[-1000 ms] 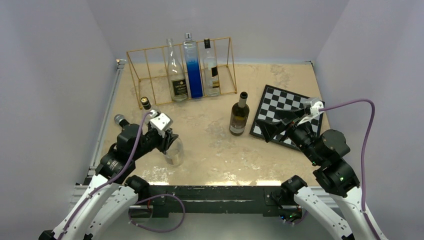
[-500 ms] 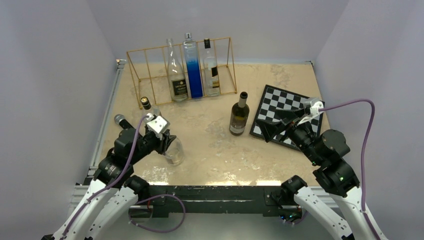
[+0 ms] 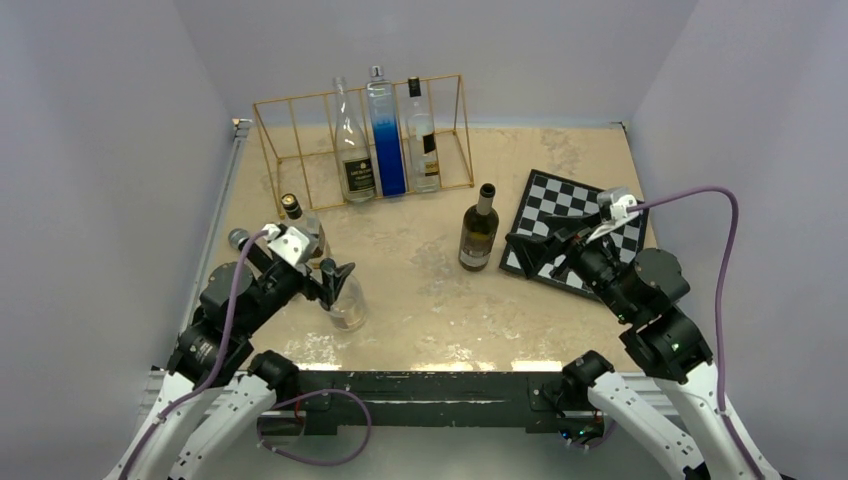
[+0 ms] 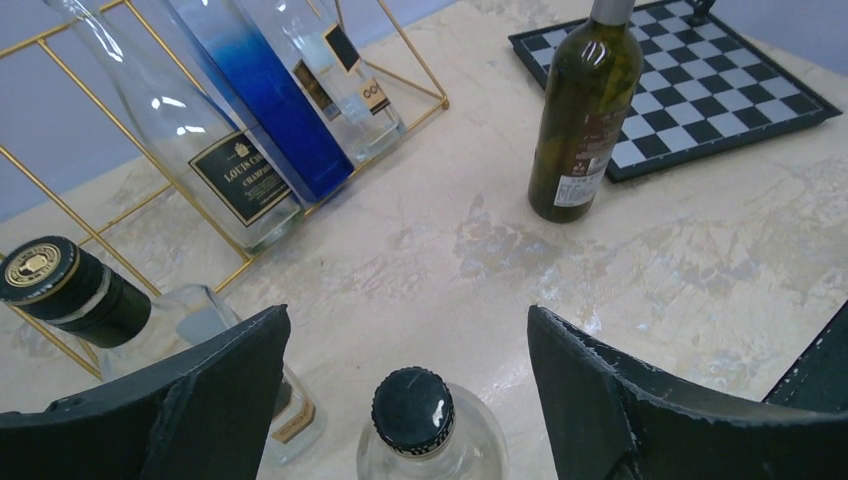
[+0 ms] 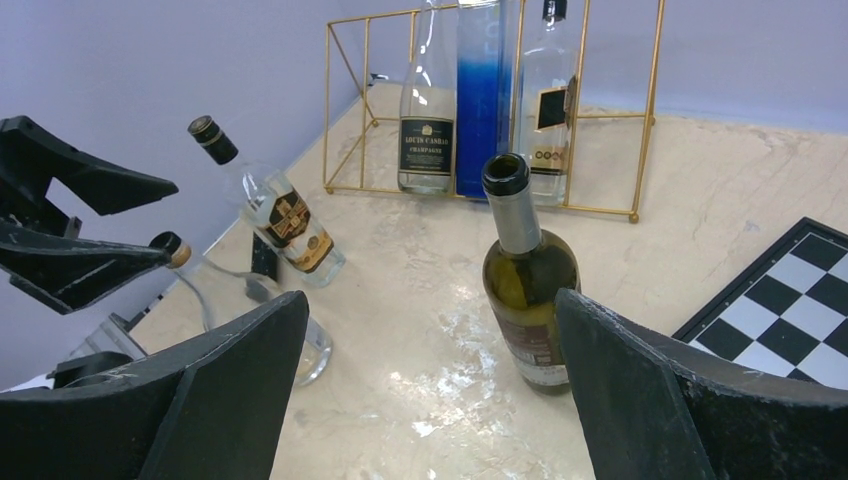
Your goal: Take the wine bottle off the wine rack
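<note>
The wine bottle (image 3: 479, 232) stood off the wine rack (image 3: 300, 97), just before its right end. Nearer, the left gripper (image 3: 337, 278) gaped empty above a clear bottle (image 3: 347, 305); the right gripper (image 3: 520, 256) was spread wide, holding nothing.

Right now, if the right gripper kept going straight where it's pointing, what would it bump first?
Most likely the dark green bottle. The right gripper is open, and the bottle stands just ahead of it, a bit right of centre in the right wrist view. How near it is, is hard to judge.
</note>
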